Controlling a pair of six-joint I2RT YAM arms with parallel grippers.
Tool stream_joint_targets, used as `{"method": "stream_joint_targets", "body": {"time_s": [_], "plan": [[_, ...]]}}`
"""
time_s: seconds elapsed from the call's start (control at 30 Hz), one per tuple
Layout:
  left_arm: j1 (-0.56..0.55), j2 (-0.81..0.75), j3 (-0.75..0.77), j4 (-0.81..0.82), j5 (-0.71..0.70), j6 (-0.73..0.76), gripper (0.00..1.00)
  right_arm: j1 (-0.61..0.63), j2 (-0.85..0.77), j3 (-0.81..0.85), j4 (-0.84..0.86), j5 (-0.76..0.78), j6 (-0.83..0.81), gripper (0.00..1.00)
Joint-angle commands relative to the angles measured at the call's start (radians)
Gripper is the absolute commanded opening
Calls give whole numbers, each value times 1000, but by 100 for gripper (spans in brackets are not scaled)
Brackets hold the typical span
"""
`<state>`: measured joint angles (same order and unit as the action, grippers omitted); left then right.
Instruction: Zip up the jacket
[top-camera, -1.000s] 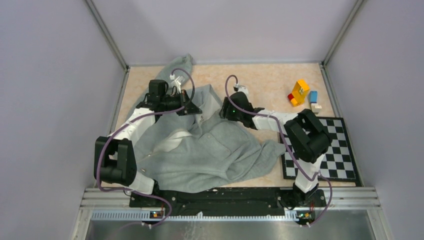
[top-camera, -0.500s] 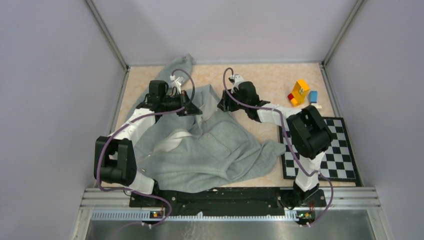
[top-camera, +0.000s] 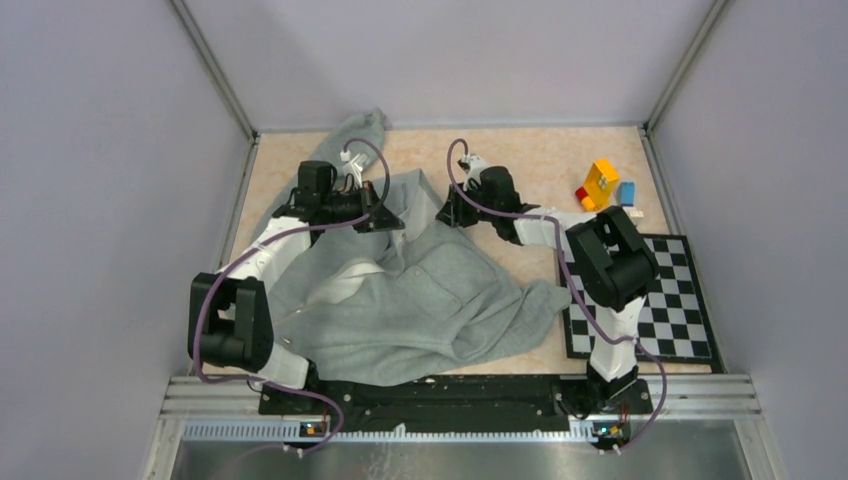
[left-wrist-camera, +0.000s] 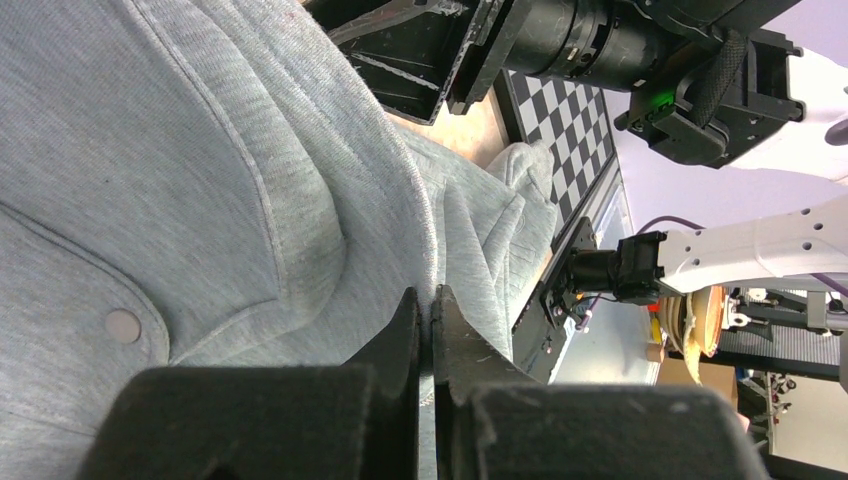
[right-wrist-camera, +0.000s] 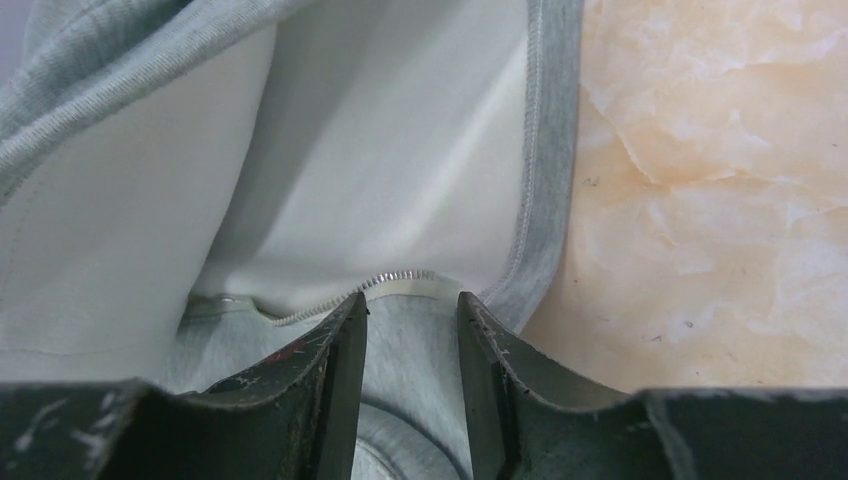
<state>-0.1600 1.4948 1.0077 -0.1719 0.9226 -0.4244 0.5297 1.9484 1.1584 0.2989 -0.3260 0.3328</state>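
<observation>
The light grey jacket lies rumpled across the table's left and middle, with its white lining showing. My left gripper sits on its upper part and is shut on a raised fold of the grey fabric. My right gripper is at the jacket's far right edge. Its jaws are open with grey fabric lying between them. The zipper teeth run just ahead of the fingertips, below the white lining. The jacket's front is open.
A black-and-white checkered mat lies at the right. A yellow toy block, a blue one and a white one stand at the back right. Bare table shows right of the jacket's hem. Walls enclose three sides.
My right gripper has moved toward the far side, onto the jacket's edge. The left arm and its grip have not moved.
</observation>
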Motion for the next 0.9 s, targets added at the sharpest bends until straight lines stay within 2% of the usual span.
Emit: {"method": "stream_joint_targets", "body": {"time_s": [0.0, 0.23, 0.4, 0.43, 0.77, 0.8, 0.87], "plan": [[0, -12, -3, 40, 23, 1, 0, -14, -9, -31, 85, -28, 3, 39], [0, -12, -1, 40, 21, 3, 0, -23, -11, -46, 96, -49, 4, 38], [0, -9, -1, 39, 19, 3, 0, -25, -11, -80, 150, -90, 19, 20], [0, -8, -1, 38, 20, 3, 0, -25, -14, -89, 164, -100, 24, 19], [0, -6, 0, 35, 15, 6, 0, -27, -29, -165, 272, -101, 30, 19], [0, -4, 0, 34, 16, 6, 0, -27, -31, -179, 313, -99, 35, 17], [0, -2, -1, 34, 16, 6, 0, -26, -35, -195, 357, -81, 40, 2]]}}
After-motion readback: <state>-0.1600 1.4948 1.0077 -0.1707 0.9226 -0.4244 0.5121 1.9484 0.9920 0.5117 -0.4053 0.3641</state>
